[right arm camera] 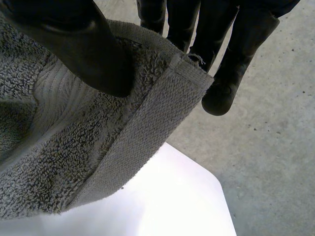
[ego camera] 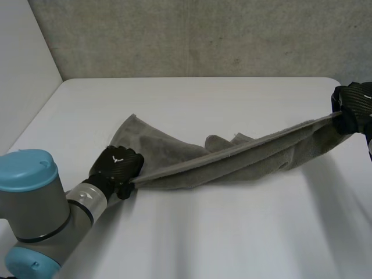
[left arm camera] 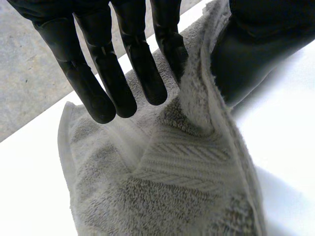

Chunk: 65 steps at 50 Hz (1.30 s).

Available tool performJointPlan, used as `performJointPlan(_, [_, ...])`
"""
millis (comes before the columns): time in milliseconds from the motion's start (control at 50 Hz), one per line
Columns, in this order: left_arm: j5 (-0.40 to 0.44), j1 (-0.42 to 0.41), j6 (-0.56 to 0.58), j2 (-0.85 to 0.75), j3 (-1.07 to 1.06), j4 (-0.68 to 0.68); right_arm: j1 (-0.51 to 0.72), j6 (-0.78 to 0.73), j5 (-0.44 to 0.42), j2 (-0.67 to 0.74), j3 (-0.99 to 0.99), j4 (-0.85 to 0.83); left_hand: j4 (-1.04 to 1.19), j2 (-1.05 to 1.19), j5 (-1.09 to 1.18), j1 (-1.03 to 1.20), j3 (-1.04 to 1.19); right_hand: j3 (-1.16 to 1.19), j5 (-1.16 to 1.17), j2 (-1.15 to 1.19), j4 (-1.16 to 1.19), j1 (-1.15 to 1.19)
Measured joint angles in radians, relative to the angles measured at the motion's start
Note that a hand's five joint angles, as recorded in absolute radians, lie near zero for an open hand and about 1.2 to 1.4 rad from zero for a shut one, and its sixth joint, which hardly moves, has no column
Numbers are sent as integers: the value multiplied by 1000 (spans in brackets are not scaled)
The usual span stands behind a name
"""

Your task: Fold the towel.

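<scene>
My left hand (ego camera: 118, 165) and right hand (ego camera: 353, 107) each pinch one end of the towel (ego camera: 232, 160) in the fingers (left arm camera: 170, 49); it stretches across the worktop (ego camera: 203, 232).

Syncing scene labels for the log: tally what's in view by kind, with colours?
Grey towel: 1
Black hands: 2 (left hand, right hand, both pinching the towel)
White table: 1
Total: 4
</scene>
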Motion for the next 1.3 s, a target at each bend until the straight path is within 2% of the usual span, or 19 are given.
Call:
performJointPlan(160, [10, 22, 1, 14, -3, -51, 4, -5, -4, 4, -6, 10, 13, 13, 21, 3, 21, 3, 0, 0, 7, 0])
performJointPlan(280, [52, 36, 24, 85, 3, -81, 5, -30, -37, -2, -32, 61, 13, 13, 24, 6, 23, 3, 0, 0, 7, 0])
performJointPlan(460, [84, 112, 95, 338, 86, -118, -3, -68, -123, -133, -145, 222, 13, 13, 24, 6, 26, 4, 0, 0, 7, 0])
performJointPlan(620, [89, 131, 100, 476, 221, -267, -2, -94, -184, -218, -322, 461, 13, 13, 25, 6, 26, 4, 0, 0, 7, 0])
performJointPlan(720, [93, 134, 104, 405, 249, -346, 11, -212, -224, -132, -378, 640, 13, 13, 27, 7, 27, 4, 3, 0, 7, 0])
performJointPlan(780, [92, 136, 108, 308, 258, -376, 39, -332, -224, -38, -388, 733, 13, 13, 27, 7, 27, 4, 3, 0, 7, 0])
performJointPlan(820, [90, 138, 116, 208, 272, -393, 80, -429, -190, 50, -391, 784, 13, 13, 27, 7, 27, 4, 3, 0, 7, 0])
performJointPlan(920, [83, 143, 155, 25, 317, -411, 167, -544, -83, 202, -403, 819, 13, 13, 27, 7, 27, 4, 3, 0, 7, 0])
performJointPlan(980, [78, 147, 199, -74, 371, -415, 216, -574, -22, 290, -439, 787, 13, 13, 27, 7, 27, 4, 3, 0, 7, 0])
performJointPlan(1080, [70, 147, 246, -159, 477, -411, 252, -572, 9, 360, -522, 672, 13, 13, 27, 7, 28, 4, 3, 0, 7, 0])
performJointPlan(1140, [52, 142, 243, -177, 584, -376, 268, -547, 17, 365, -596, 529, 14, 14, 27, 10, 28, 4, 3, 0, 7, 0])
performJointPlan(1200, [29, 134, 199, -173, 702, -303, 278, -491, 29, 336, -661, 326, 14, 17, 27, 12, 29, 4, 3, 0, 7, 0])
performJointPlan(1280, [12, 126, 97, -140, 826, -197, 281, -381, 55, 260, -701, 44, 14, 17, 27, 12, 29, 4, 3, 0, 7, 0])
performJointPlan(1300, [12, 127, 40, -115, 860, -155, 279, -337, 69, 224, -705, -36, 14, 17, 27, 12, 30, 4, 3, 3, 7, 0])
